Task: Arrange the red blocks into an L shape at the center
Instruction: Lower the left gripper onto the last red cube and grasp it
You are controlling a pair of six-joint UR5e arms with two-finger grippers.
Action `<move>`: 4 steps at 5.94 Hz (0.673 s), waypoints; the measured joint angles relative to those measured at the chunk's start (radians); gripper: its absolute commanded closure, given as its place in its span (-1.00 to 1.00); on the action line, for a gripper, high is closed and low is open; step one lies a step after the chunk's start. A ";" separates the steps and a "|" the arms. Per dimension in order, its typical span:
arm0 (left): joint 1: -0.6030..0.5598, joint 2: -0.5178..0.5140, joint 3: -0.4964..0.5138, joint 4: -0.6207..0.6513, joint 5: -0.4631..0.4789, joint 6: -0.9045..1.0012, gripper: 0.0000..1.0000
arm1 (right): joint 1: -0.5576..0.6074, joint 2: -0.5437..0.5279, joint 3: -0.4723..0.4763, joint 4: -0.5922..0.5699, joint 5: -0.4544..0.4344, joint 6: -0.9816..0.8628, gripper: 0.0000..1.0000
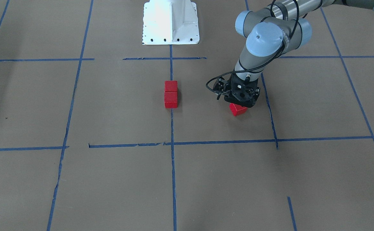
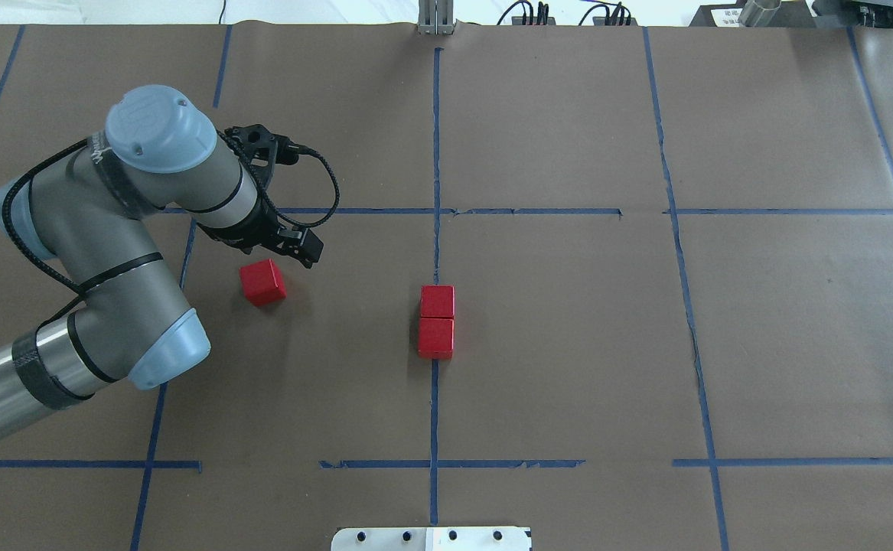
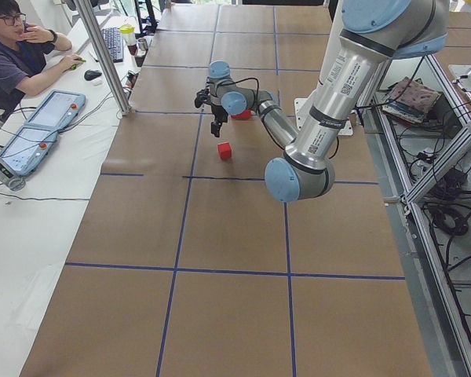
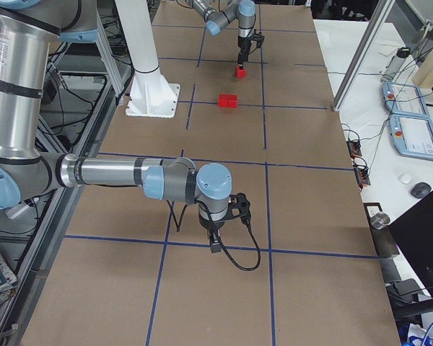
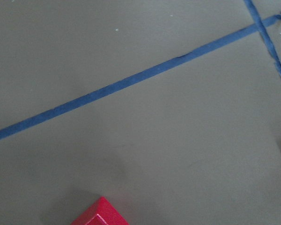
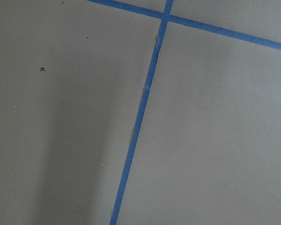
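Two red blocks [image 2: 436,321] lie touching end to end on the long blue tape line at the center [image 2: 435,252]; they also show in the front view [image 1: 170,94]. The third red block [image 2: 262,282] lies alone on the brown paper to the robot's left, turned slightly askew [image 1: 238,109]. My left gripper [image 2: 301,246] points down just above this block without touching it, and its jaws look open and empty [image 1: 239,102]. The left wrist view shows only a corner of the block [image 5: 99,215]. My right gripper [image 4: 215,246] shows only in the exterior right view, with its jaws open.
The robot's white base [image 1: 170,22] stands on the center line behind the two blocks. Blue tape lines [image 2: 446,211] split the brown paper into a grid. An operator [image 3: 16,55] sits at a desk beyond the table's far edge.
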 measured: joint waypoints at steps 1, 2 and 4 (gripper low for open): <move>0.000 0.032 -0.024 -0.001 0.005 -0.161 -0.89 | 0.000 0.000 0.000 0.000 0.000 0.000 -0.99; 0.002 0.047 -0.029 -0.002 0.015 -0.281 -0.87 | 0.000 0.000 0.000 0.000 0.000 0.000 -0.99; 0.007 0.050 -0.014 -0.003 0.026 -0.382 -0.87 | 0.000 0.000 0.000 0.000 -0.001 -0.001 -0.99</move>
